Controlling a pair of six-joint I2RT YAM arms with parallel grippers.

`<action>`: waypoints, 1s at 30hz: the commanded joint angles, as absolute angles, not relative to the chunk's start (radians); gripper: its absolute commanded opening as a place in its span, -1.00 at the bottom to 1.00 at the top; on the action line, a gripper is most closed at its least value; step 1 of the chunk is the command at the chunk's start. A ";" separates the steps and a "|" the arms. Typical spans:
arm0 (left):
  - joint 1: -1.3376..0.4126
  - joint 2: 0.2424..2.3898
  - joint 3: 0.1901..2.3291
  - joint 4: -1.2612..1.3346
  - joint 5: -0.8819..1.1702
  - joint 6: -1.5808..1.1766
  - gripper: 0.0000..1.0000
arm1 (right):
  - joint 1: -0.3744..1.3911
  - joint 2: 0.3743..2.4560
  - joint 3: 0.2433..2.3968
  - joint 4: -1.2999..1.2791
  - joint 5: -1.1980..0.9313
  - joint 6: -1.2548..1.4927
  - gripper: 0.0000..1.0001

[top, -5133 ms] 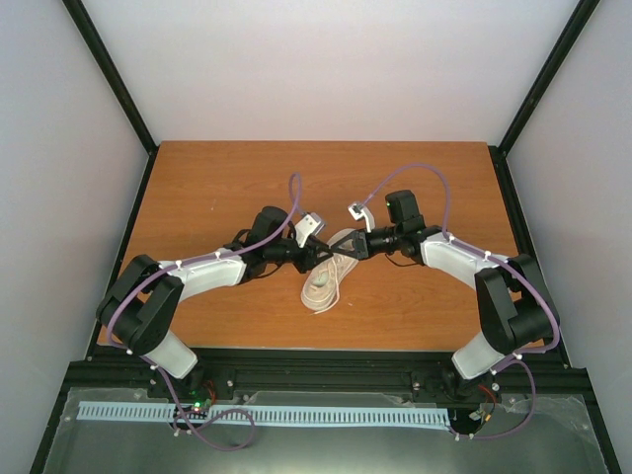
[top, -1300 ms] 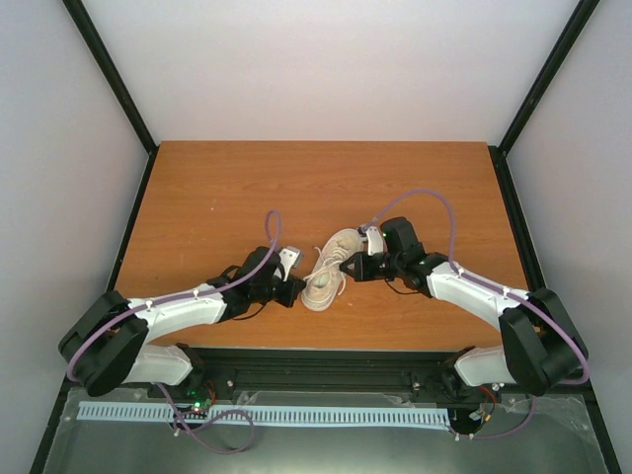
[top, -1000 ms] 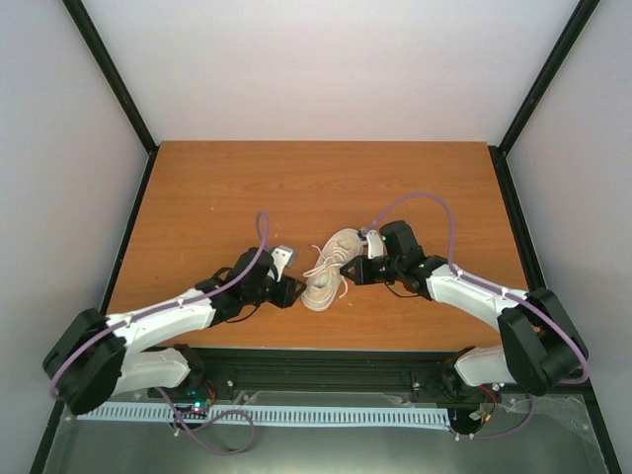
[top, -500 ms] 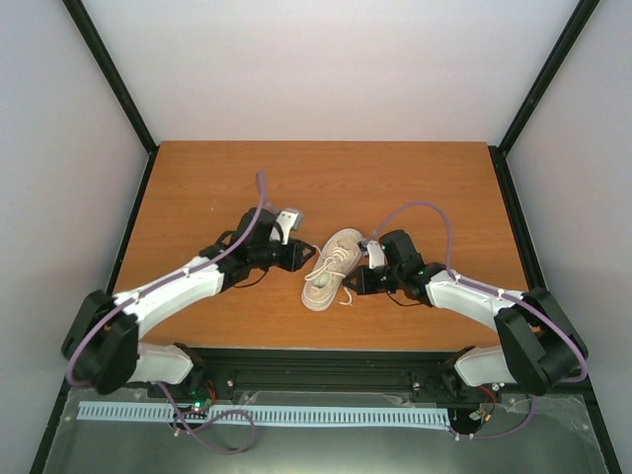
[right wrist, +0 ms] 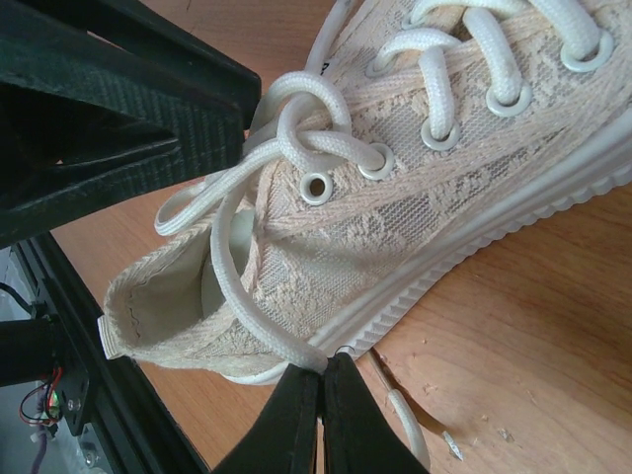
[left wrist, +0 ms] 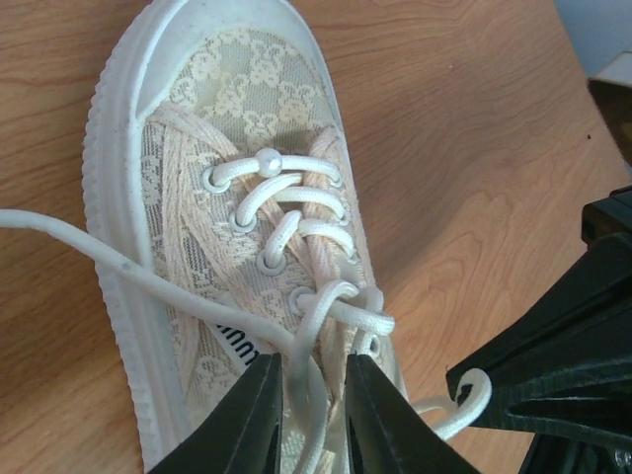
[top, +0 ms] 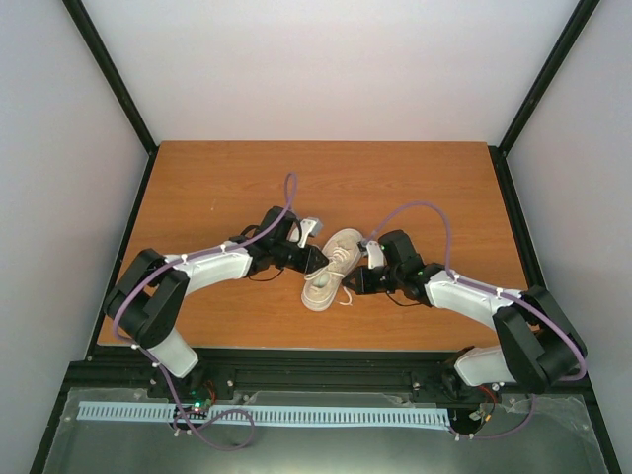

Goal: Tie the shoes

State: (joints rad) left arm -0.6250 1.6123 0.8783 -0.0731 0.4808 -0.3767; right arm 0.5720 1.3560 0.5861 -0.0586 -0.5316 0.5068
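sneaker [top: 331, 269] sits upright on its sole on the wooden table [top: 217, 188], a little nearer the arm bases than the middle of the board. its toe is angled away and slightly right, its heel towards the bases. both arms are in on it, one from each side.

left gripper [left wrist: 314, 380] is right over the tongue end of the shoe. its fingers [left wrist: 259, 420] are drawn in close, with the white laces [left wrist: 267, 160] running down between them. the gap is still closing, so it isn't pinched on them yet. its wrist camera shows the lacy upper, rows of lacing through ringed eyelets, and one long strand sweeping off to the left across the pale sole rim.

right gripper [right wrist: 321, 373] comes in low at the shoe's side, by the heel end. its fingers [right wrist: 291, 425] are pressed together with a lace strand nipped at their tips, just beside the sole. that strand climbs up over the collar to the top eyelets, and there the two strands are wound round each other. a loose lace end [right wrist: 407, 420] lies on the wood next to the sole.

the two black gripper bodies sit close across the shoe's opening, each showing in the other's wrist camera.
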 commanded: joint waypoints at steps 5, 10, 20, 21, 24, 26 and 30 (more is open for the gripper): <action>-0.610 1.652 0.924 -0.025 0.481 -0.368 -0.63 | 0.580 1.375 0.584 -0.032 -0.532 0.515 -0.94; -0.609 1.664 0.924 -0.015 0.469 -0.376 -0.70 | 0.579 1.379 0.587 -0.031 -0.535 0.515 -0.94; -0.607 1.697 0.937 0.004 0.505 -0.384 -0.75 | 0.580 1.378 0.589 -0.032 -0.530 0.517 -0.94; -0.607 1.697 0.936 0.011 0.509 -0.384 -0.87 | 0.580 1.374 0.589 -0.033 -0.527 0.518 -0.94; -0.607 1.676 0.921 0.030 0.489 -0.387 -0.99 | 0.580 1.356 0.591 -0.035 -0.517 0.525 -0.94; -0.607 1.646 0.899 0.059 0.465 -0.389 -0.98 | 0.580 1.341 0.595 -0.037 -0.508 0.529 -0.94; -0.606 1.607 0.870 0.089 0.443 -0.388 -0.98 | 0.581 1.325 0.625 -0.048 -0.485 0.531 -0.94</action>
